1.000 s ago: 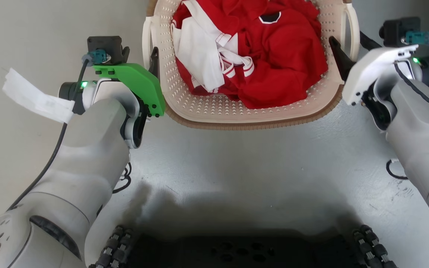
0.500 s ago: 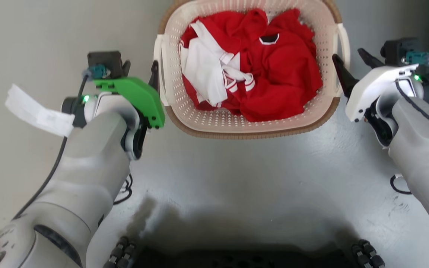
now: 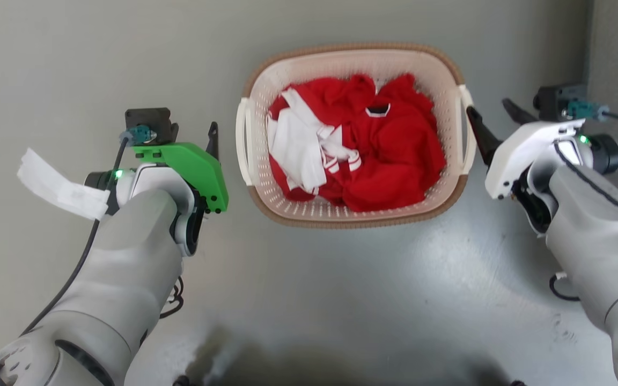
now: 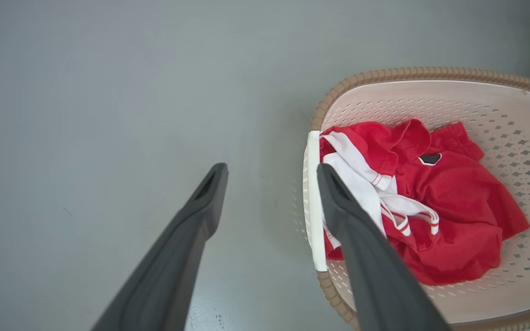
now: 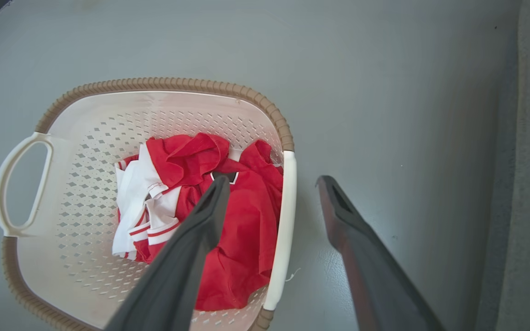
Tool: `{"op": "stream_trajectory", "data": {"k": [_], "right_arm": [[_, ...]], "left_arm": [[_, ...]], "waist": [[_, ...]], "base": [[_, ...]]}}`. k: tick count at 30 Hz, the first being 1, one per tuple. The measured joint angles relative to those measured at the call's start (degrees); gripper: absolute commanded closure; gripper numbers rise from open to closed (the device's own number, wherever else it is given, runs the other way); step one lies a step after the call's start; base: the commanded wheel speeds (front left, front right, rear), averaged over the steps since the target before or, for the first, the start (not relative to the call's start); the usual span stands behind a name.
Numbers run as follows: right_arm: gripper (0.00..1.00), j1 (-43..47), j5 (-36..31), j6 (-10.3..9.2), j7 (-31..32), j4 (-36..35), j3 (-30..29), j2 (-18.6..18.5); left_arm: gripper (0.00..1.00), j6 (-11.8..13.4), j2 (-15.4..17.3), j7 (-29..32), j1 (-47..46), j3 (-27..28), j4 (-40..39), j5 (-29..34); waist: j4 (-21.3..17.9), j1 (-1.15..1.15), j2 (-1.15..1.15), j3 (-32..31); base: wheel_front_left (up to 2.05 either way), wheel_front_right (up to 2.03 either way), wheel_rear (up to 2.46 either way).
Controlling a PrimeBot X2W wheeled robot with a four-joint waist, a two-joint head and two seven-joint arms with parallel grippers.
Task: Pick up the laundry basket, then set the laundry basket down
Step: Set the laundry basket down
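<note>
I've got the laundry basket (image 3: 341, 212) upright on the grey floor (image 3: 341, 300) at my 12 o'clock, with red and white clothes (image 3: 405, 155) inside. My left gripper (image 4: 272, 171) is at the basket's 9 o'clock, fingers spread and empty. Its inner finger is just beside the left handle (image 3: 240, 145), not touching. My right gripper (image 3: 487, 105) is at 3 o'clock, also spread and empty. In its wrist view the fingers sit either side of the right handle (image 5: 285, 207). I can't tell if there's contact there.
</note>
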Motion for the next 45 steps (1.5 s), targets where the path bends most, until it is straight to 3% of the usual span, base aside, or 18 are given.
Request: {"op": "stream_trajectory", "data": {"k": [10,18,33,45], "right_arm": [[0.00,3.7,0.8,0.00,-1.1,1.7,-0.6,1.6],[0.00,7.9,1.0,-0.09,-1.6,1.8,-1.5,2.5],[0.00,14.1,-0.2,-6.19,-1.6,-11.5,-10.2,1.3],[0.00,21.3,-5.3,-9.38,-1.7,-23.0,-15.7,1.5]], "left_arm": [[0.00,0.0,0.0,-0.3,2.2,0.5,1.5,0.0],[0.00,0.3,1.2,-0.3,3.9,4.4,-0.1,2.9],[0.00,1.9,4.8,-0.3,10.6,13.2,-7.3,10.3],[0.00,2.4,7.9,-0.3,16.9,24.0,-15.5,20.3]], "waist": [[-0.4,0.00,0.00,-7.7],[-1.2,0.00,0.00,-14.7],[-2.1,0.00,0.00,-25.3],[-2.7,0.00,0.00,-30.4]], "base": [[0.00,0.00,0.00],[0.00,0.00,0.00],[0.00,0.00,0.00],[0.00,0.00,0.00]]}}
